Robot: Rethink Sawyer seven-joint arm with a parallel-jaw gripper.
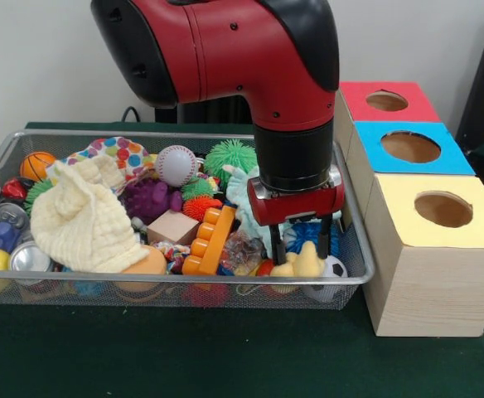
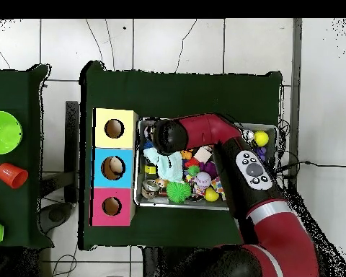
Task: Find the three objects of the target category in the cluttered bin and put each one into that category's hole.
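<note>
The green tabletop [image 1: 184, 356] is carrying a wire mesh bin [image 1: 176, 286] and, just beside the bin's right end, a row of three wooden boxes with holes. Nearest is sitting the yellow-topped box [image 1: 441, 207], then the blue-topped box [image 1: 410, 147], then the red-topped box [image 1: 387, 100]. At the bin's near right corner, the claw [image 1: 303, 243] is reaching down into the clutter with its two dark fingers [image 1: 276, 245] spread apart, straddling a pale yellow duck-shaped toy [image 1: 302, 264]; no contact is visible, so nothing appears to be pinched yet. The duck-shaped toy is standing roughly upright, its long axis near vertical and its tip pointing up between the fingers, which is suiting a straight-down grasp. Whether this toy belongs to the target category cannot be told. Beside it are lying an orange building block [image 1: 209, 240] and a small soccer ball [image 1: 333, 267]. Further left a cream cloth [image 1: 80, 220] is covering other items. Toward the far edge are resting a baseball [image 1: 176, 164] and a green spiky ball [image 1: 230, 155].
</note>
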